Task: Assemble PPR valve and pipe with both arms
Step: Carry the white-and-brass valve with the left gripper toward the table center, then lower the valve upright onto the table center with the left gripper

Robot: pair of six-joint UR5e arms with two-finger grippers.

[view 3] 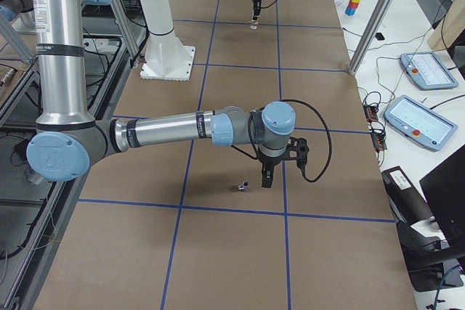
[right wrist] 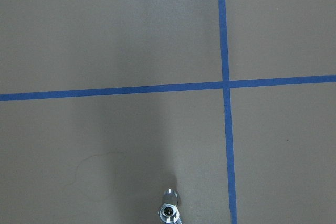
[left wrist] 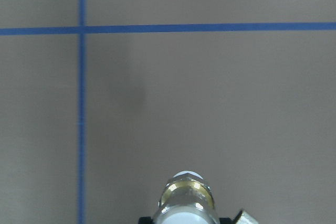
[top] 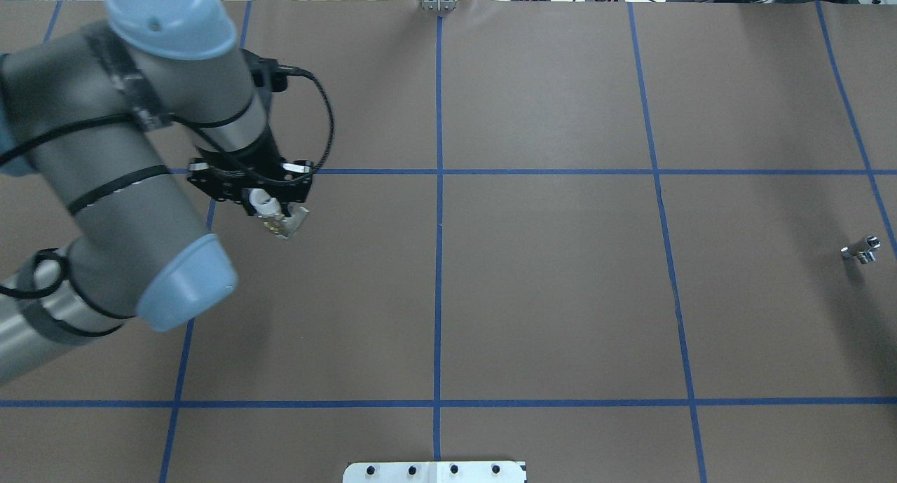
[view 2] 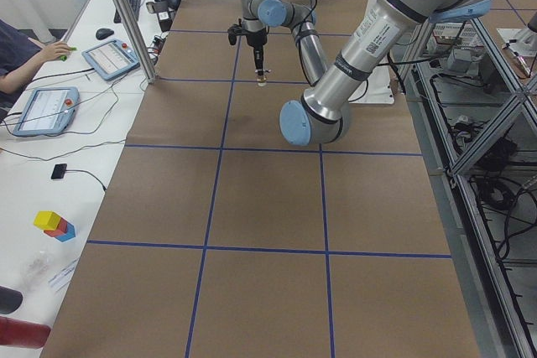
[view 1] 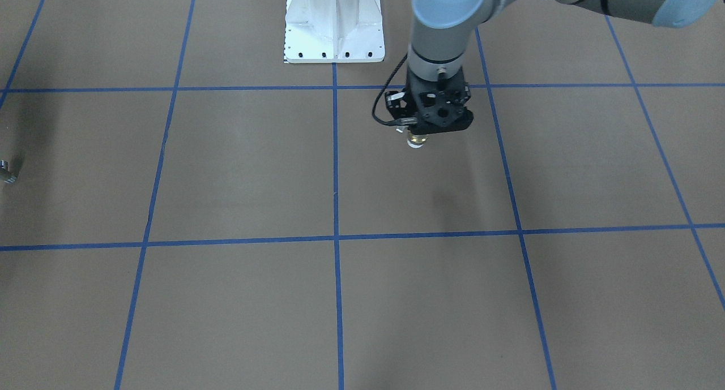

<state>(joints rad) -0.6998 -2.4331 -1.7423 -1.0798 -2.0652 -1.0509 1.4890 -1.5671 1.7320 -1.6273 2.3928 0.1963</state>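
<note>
My left gripper (top: pixel 275 213) is shut on the PPR valve (top: pixel 270 208), a brass body with white round ends. It holds the valve upright above the table, left of centre. The valve also shows in the front view (view 1: pixel 416 140) under the left gripper (view 1: pixel 422 131), and in the left wrist view (left wrist: pixel 188 198). The pipe (top: pixel 862 250), a small silver stub, lies on the table at the far right. It also shows in the front view (view 1: pixel 7 172) and the right wrist view (right wrist: pixel 169 211). In the exterior right view my right gripper (view 3: pixel 267 177) hangs just beside the pipe (view 3: pixel 242 186); I cannot tell if it is open.
The white bolted pedestal (view 1: pixel 334 22) stands at the robot's edge of the table, mid-width (top: pixel 434 471). Blue tape lines cross the brown table cover (top: pixel 546 287). A side bench with tablets (view 3: pixel 429 70) runs along the far edge.
</note>
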